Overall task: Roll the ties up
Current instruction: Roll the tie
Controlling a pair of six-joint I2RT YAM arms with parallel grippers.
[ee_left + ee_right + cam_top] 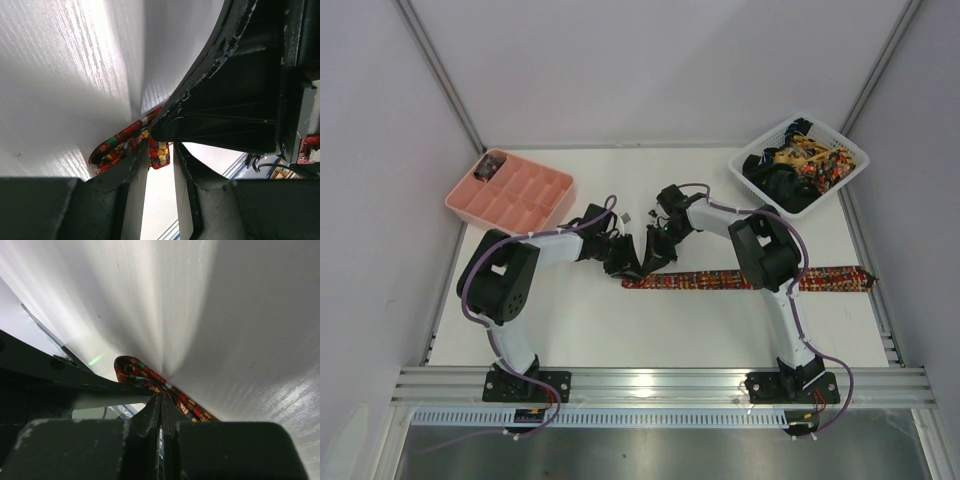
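Table: white top, carrying everything; both arms are reaching in toward its middle.
Laid-out tie: red-and-yellow patterned strip, lying flat from near the right edge toward the centre; its left end is standing up off the surface where the two claws are meeting.
Basket: white lattice, sitting at the far right corner, holding the spare ties in a tangle.
Tray: pink, compartmented, sitting far left; one corner cell is holding something too small to identify.
Right claw: jaws pressing together, apparently nipping the raised end of the tie.
Left claw: jaws standing part-way apart with the folded tip between them; cannot tell whether they are pressing it.
Fold: one small loop curling over, nothing tighter.
Stage, judging: the roll is only beginning; nearly the whole length is lying unrolled.
Risk, slack: if neither claw is gripping firmly, the loop is likely springing flat.
Risk, skew: turning off-axis is likely coning the roll.
Risk, crowding: fingers are working almost touching, so they may be colliding or snagging fabric.
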